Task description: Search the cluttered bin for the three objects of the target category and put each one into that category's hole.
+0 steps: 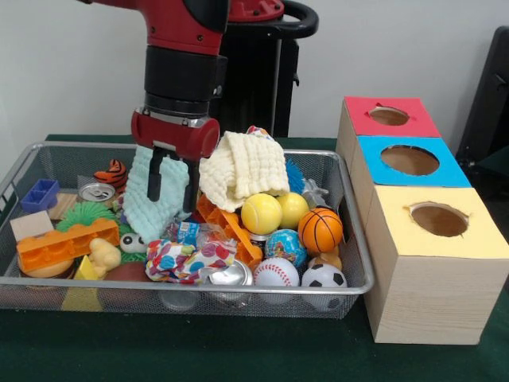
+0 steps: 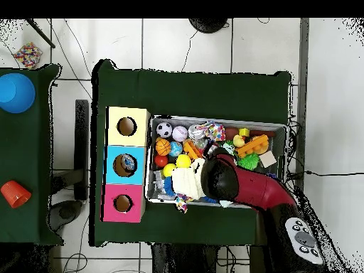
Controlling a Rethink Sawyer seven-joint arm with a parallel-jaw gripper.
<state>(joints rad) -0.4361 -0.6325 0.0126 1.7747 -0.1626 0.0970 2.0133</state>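
My gripper [image 1: 172, 181] hangs low over the left middle of the wire bin [image 1: 354, 239], open, its two black fingers [image 1: 155, 179] apart. A mint cloth [image 1: 147, 208] stands bunched right behind and between them; I cannot tell whether they touch it. A cream cloth [image 1: 242, 167] is heaped just to the right, also visible from overhead [image 2: 186, 183]. A speckled multicoloured cloth [image 1: 187, 259] lies at the bin's front. Beside the bin stand three boxes with top holes: red [image 1: 389, 116], blue [image 1: 409, 160] and yellow [image 1: 439, 219]. Overhead, the arm [image 2: 234, 186] hides the gripper.
The bin also holds two yellow balls [image 1: 261, 213], a basketball [image 1: 320, 229], a globe ball [image 1: 285, 245], a baseball [image 1: 276, 272], a soccer ball [image 1: 323, 277], crushed cans [image 1: 97, 191], an orange brick [image 1: 64, 243] and a blue block [image 1: 40, 194]. A blue bowl [image 2: 15, 92] and red cup [image 2: 14, 193] sit on a side table.
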